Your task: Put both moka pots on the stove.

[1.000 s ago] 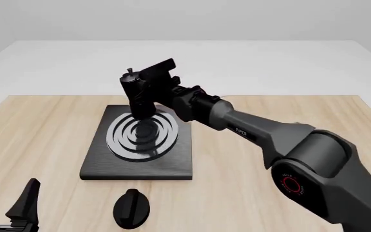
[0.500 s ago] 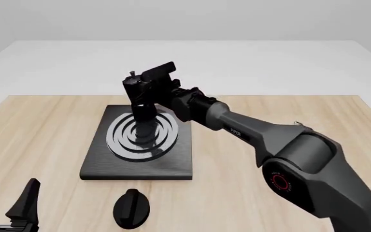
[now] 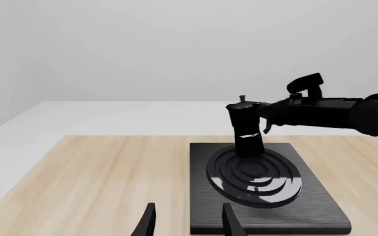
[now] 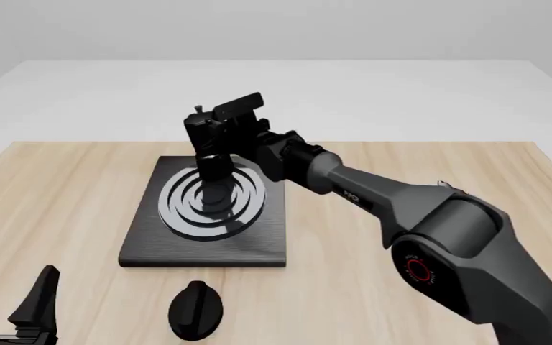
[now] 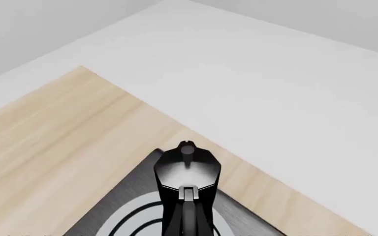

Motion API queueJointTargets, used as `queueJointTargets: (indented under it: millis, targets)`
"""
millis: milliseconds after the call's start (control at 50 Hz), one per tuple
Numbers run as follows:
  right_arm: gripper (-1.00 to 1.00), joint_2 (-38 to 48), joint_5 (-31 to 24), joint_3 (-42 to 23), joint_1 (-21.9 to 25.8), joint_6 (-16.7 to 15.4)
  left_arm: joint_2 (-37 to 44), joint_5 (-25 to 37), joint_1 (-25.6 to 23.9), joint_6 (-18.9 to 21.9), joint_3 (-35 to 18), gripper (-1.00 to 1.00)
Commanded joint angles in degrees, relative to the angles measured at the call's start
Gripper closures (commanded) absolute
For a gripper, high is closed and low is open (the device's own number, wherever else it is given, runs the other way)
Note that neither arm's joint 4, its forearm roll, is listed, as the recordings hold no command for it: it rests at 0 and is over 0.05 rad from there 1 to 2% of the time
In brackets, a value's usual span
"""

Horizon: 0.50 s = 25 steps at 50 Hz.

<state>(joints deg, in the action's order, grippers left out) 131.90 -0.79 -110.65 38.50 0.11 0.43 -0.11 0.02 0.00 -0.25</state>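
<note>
The one moka pot (image 4: pixel 206 147) in view is black with a black lid. It stands upright at the far part of the stove (image 4: pixel 152 241), its base at the silver ring burner (image 4: pixel 192 208). My right gripper (image 4: pixel 228 136) is shut on its side handle, reaching in from the right. In the left wrist view the moka pot (image 3: pixel 247 130) meets the burner (image 3: pixel 255 174) on the stove (image 3: pixel 320 206). The right wrist view looks down on the moka pot's lid (image 5: pixel 187 169). My left gripper (image 4: pixel 12 298) is open and holds nothing, low at the near left.
A flat black teardrop knob (image 4: pixel 195 309) lies on the wooden table (image 4: pixel 430 172) just in front of the stove. My right arm (image 4: pixel 420 223) crosses above the table's right half. A white surface lies beyond the table's far edge.
My right gripper has lowered the moka pot slightly toward the burner and nudged it a little right. The left gripper has not moved.
</note>
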Motion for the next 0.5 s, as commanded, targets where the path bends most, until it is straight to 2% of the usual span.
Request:
queueJointTargets:
  millis: [20, 500]
  targets:
    - [1.00, -1.6, 1.4, 3.0, -0.3, 0.7, 0.0, 0.0, 0.0, 0.0, 0.0, -1.00]
    - [1.00, -7.0, 6.1, 15.1, -0.9, 1.6, 0.0, 0.0, 0.0, 0.0, 0.0, -1.00]
